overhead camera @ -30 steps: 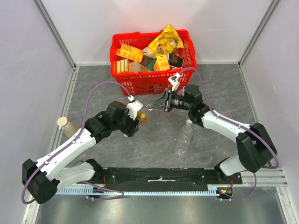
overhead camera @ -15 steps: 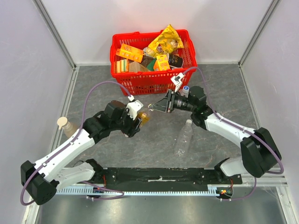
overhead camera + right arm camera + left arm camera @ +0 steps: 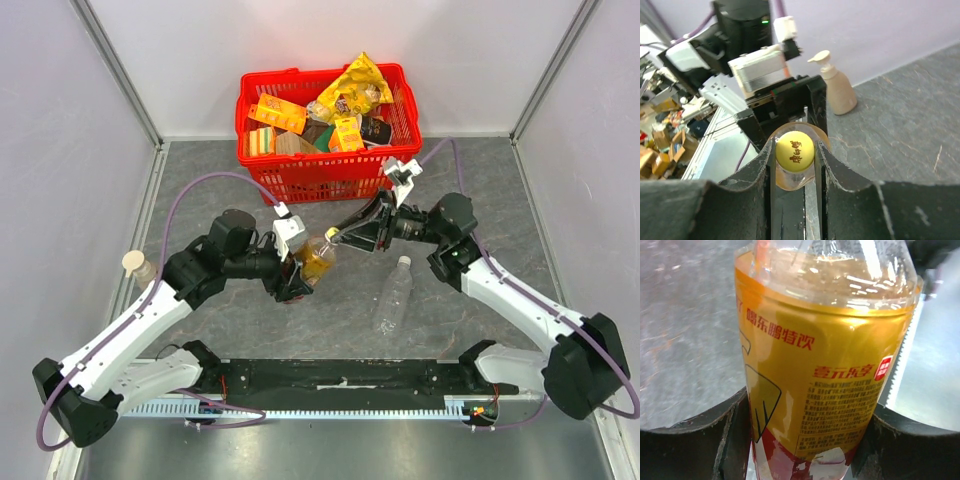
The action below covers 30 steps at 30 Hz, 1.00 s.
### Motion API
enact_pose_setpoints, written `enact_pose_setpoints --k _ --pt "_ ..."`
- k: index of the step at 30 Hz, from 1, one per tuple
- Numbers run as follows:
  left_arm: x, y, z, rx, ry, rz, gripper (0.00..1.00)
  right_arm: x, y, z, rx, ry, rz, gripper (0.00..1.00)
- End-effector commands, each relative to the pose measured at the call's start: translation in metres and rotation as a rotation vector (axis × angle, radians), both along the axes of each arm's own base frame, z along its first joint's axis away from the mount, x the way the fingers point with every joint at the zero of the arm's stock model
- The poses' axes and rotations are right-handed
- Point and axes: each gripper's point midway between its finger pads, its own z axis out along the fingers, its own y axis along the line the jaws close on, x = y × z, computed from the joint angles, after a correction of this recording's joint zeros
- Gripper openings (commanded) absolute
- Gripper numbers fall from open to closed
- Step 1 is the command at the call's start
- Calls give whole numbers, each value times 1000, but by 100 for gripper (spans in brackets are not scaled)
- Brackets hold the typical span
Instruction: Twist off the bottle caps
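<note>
Right gripper [image 3: 795, 144] pinches the small round yellow plastic cap [image 3: 795, 150], just before the red plastic basket [image 3: 300, 182]; left gripper [image 3: 807, 440] clamps its gold-labelled clear bottle [image 3: 825, 355]. Watch your twist: the bottle may spin with the cap.

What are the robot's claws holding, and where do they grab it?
The left claw grips the yellow-labelled bottle around its body, and the right claw pinches that bottle's yellow cap.
</note>
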Motion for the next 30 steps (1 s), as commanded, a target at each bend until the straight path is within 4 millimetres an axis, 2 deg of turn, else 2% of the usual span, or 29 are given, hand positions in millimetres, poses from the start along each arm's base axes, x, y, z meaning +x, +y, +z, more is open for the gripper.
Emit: enact_pose_setpoints --k 1,10,15,18,21,22,23,25,26,30 --pt "-41 -28 54 -196 -18 -307 46 -51 -5 29 62 -197 177 0" --pt "-93 -29 102 -353 32 -594 45 -92 -13 44 83 -376 286 0" --pt "-97 -29 100 -356 64 -623 45 -95 -14 46 57 -418 285 1" --pt "-93 -30 93 -336 59 -599 45 -92 -14 47 49 -422 262 7" --pt "-85 -30 84 -308 48 -557 45 -86 -12 50 42 -408 228 23" --pt "-82 -30 82 -297 41 -545 45 -83 -12 53 44 -397 211 33" --pt "-79 -30 77 -281 36 -532 45 -81 -12 54 43 -392 193 48" --pt "-71 -29 69 -249 16 -493 45 -76 -13 59 52 -393 145 84" --pt "-64 -29 62 -220 9 -457 45 -73 -14 62 56 -396 110 98" --pt "-46 -25 39 -136 -3 -373 45 -64 -19 77 66 -405 13 98"
